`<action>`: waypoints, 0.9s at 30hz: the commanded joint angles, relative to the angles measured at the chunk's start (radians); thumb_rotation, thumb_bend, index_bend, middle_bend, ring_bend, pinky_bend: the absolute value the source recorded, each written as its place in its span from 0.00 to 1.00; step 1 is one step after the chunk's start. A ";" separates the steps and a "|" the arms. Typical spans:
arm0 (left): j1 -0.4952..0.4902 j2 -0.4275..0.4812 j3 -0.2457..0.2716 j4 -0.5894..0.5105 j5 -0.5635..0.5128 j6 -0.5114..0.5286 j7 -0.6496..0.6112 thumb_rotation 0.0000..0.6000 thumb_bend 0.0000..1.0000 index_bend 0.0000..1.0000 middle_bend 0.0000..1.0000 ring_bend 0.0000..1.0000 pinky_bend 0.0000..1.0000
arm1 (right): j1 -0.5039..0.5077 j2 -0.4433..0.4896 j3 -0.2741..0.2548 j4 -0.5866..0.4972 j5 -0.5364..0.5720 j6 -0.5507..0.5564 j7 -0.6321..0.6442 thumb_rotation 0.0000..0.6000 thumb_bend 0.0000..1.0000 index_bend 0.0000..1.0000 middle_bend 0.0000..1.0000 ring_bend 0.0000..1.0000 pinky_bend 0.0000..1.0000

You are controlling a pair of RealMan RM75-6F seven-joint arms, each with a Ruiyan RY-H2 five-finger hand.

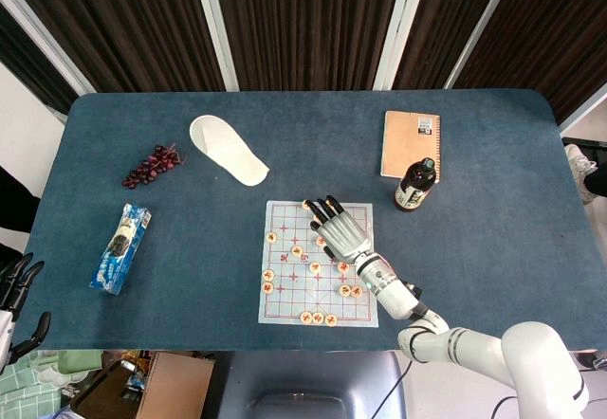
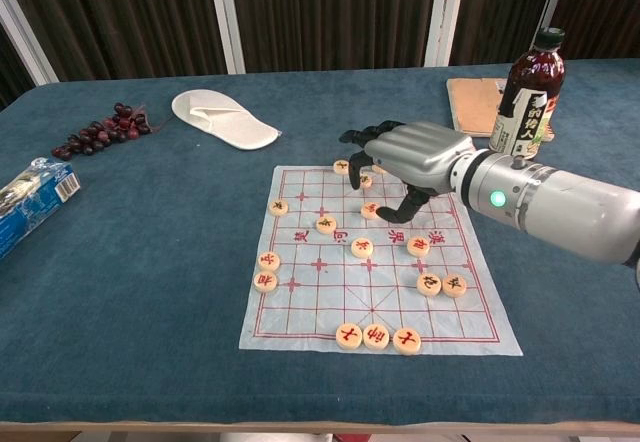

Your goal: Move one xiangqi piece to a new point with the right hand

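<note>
A paper xiangqi board (image 1: 285, 310) (image 2: 320, 302) lies on the blue table with several round wooden pieces scattered over it. My right hand (image 1: 337, 227) (image 2: 410, 157) hovers over the board's far middle, palm down, fingers apart and bent downward, holding nothing. One piece (image 2: 370, 208) lies on the board just below the palm, between fingers and thumb. Two more pieces (image 2: 342, 166) (image 2: 365, 179) sit by the fingertips (image 2: 353, 174). My left hand (image 1: 17, 286) shows only at the head view's bottom left, off the table, fingers apart and empty.
A dark bottle (image 1: 414, 185) (image 2: 525, 97) stands right of the board, in front of a tan notebook (image 1: 410, 144). A white slipper (image 1: 228, 149), grapes (image 1: 152, 165) and a blue snack packet (image 1: 123, 246) lie on the left half.
</note>
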 commanded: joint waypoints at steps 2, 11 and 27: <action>0.002 -0.001 0.000 0.005 0.005 0.008 -0.002 1.00 0.45 0.00 0.00 0.00 0.00 | -0.066 0.113 -0.029 -0.156 -0.062 0.118 0.031 1.00 0.52 0.38 0.07 0.00 0.00; 0.007 -0.013 -0.004 0.003 0.008 0.020 0.030 1.00 0.45 0.00 0.00 0.00 0.00 | -0.405 0.605 -0.239 -0.709 -0.194 0.480 0.101 1.00 0.47 0.00 0.00 0.00 0.00; -0.008 -0.038 0.000 -0.017 0.005 -0.027 0.119 1.00 0.45 0.00 0.00 0.00 0.00 | -0.732 0.650 -0.331 -0.550 -0.253 0.750 0.290 1.00 0.34 0.00 0.00 0.00 0.00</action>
